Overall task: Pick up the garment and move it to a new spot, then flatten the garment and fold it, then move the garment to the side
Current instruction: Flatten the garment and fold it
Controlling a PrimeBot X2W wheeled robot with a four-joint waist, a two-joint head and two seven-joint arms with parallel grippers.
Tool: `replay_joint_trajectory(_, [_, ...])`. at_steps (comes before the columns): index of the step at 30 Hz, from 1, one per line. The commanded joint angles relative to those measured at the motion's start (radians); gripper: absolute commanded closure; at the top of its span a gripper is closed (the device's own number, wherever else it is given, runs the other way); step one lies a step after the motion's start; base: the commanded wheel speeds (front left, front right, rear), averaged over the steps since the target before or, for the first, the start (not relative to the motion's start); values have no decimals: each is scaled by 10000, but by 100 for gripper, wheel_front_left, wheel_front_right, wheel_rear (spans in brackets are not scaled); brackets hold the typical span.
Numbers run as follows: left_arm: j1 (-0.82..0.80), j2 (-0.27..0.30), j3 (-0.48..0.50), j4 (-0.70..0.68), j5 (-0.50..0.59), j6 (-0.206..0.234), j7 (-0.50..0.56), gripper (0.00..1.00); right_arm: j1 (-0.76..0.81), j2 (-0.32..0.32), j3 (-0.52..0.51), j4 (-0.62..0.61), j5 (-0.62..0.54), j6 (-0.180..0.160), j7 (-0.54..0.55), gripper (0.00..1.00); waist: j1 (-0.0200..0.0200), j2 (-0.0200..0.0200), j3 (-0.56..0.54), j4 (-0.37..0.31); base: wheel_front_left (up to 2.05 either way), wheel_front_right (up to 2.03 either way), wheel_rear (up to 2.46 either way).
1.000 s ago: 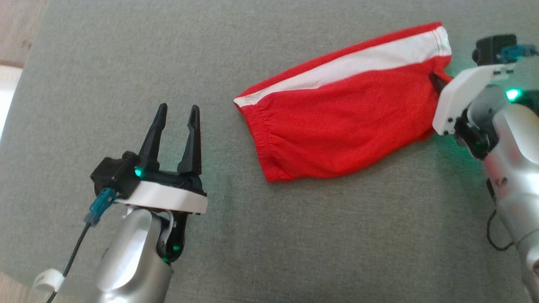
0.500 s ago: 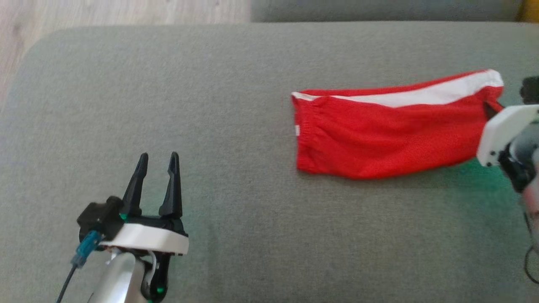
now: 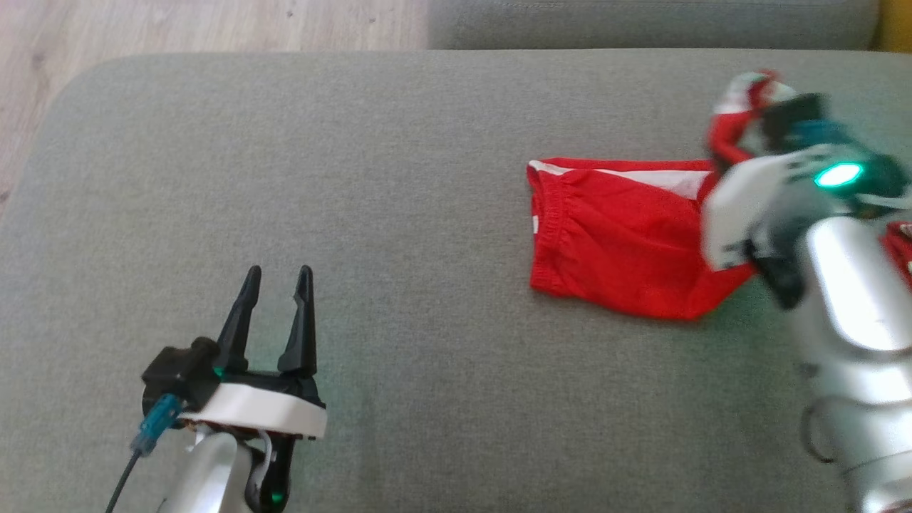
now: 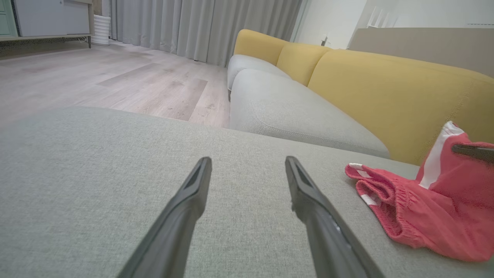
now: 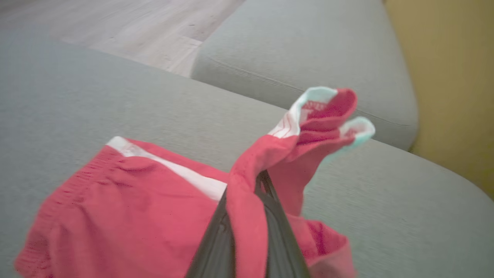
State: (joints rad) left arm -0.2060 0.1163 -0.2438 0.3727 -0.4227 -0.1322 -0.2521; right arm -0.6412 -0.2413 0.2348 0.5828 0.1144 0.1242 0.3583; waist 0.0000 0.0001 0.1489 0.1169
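The garment [image 3: 613, 249] is a pair of red shorts with a white side stripe, lying on the grey cushion [image 3: 427, 178] at the right. Its waistband end rests flat. Its other end is lifted and bunched above the cushion, with my right gripper [image 5: 262, 178] shut on that red fabric [image 5: 247, 216]. In the left wrist view the garment [image 4: 424, 216] is at the right, with one right finger [image 4: 472, 150] pinching its raised part. My left gripper [image 3: 279, 274] stands open and holds nothing at the lower left, well apart from the garment.
A second grey seat cushion [image 4: 293, 112] lies beyond the one I work on, with a yellow backrest [image 4: 386, 88] behind it. Wooden floor [image 3: 178, 28] shows past the cushion's far left rounded edge. Bare cushion stretches between my left gripper and the garment.
The head camera has shifted. My right gripper has lifted the garment's right end off the cushion and carried it leftward, so the cloth now bunches up. The left gripper stays open.
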Motion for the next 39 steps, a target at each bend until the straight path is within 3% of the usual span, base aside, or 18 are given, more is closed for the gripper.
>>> replay_joint_trajectory(1, [-311, 211, 234, -244, -11, 16, -97, 0, -20, 245, 369, -476, 73, 65, 90, 100, 0, -1, 56, 81, 0, 0, 0])
replay_joint_trajectory(8, [-459, 142, 97, -194, -78, 16, -97, 0, -1, 1278, 1966, -338, 727, 65, 609, 100, 0, -1, 184, 382, 0, 0, 0])
replay_joint_trajectory(9, [-465, 131, 111, -182, -100, 16, -97, 0, 17, 1373, 2123, -287, 902, 65, 617, 68, 0, -1, 191, 403, 0, 0, 0])
replay_joint_trajectory(10, [-468, 128, 134, -182, -114, 16, -97, 0, 24, 1466, 2180, -267, 1132, 65, 547, 0, 0, -1, 202, 411, 0, 0, 0])
replay_joint_trajectory(17, [-344, 133, 313, -203, -81, 16, -97, 0, -133, 1710, 2597, -676, 2383, 65, 90, 0, 0, -1, 96, 253, 0, 0, 0])
replay_joint_trajectory(21, [-282, 128, 349, -209, -11, 16, -97, 0, 23, 1334, 2414, -1262, 2636, 65, -213, 0, 0, -1, -83, 195, 0, 0, 0])
replay_joint_trajectory(27, [-111, 138, 439, -250, 51, 16, -97, 0, 1085, 338, 700, -2366, 2101, 65, -602, 0, 0, -1, -229, 19, 0, 0, 0])
replay_joint_trajectory(32, [-162, 160, 338, -304, 36, 16, -97, 0, 1889, -112, -587, -2063, 1016, 65, -752, 0, 0, -1, -95, 0, 0, 0, 0])
replay_joint_trajectory(33, [-202, 164, 305, -323, 33, 16, -97, 0, 1944, -110, -701, -1949, 883, 65, -864, 18, 0, -1, -32, 21, 0, 0, 0])
replay_joint_trajectory(34, [-244, 173, 277, -343, 30, 16, -97, 0, 1968, -82, -770, -1820, 768, 65, -987, 53, 0, -1, 25, 37, 0, 0, 0])
replay_joint_trajectory(35, [-284, 183, 249, -357, 27, 16, -97, 0, 1971, -27, -781, -1694, 673, 65, -1122, 100, 0, -1, 80, 54, 0, 0, 0])
replay_joint_trajectory(39, [-425, 216, 174, -366, 25, 16, -97, 0, 1780, 211, -320, -1011, 522, 65, -1567, 100, 0, -1, 278, 151, 0, 0, 0])
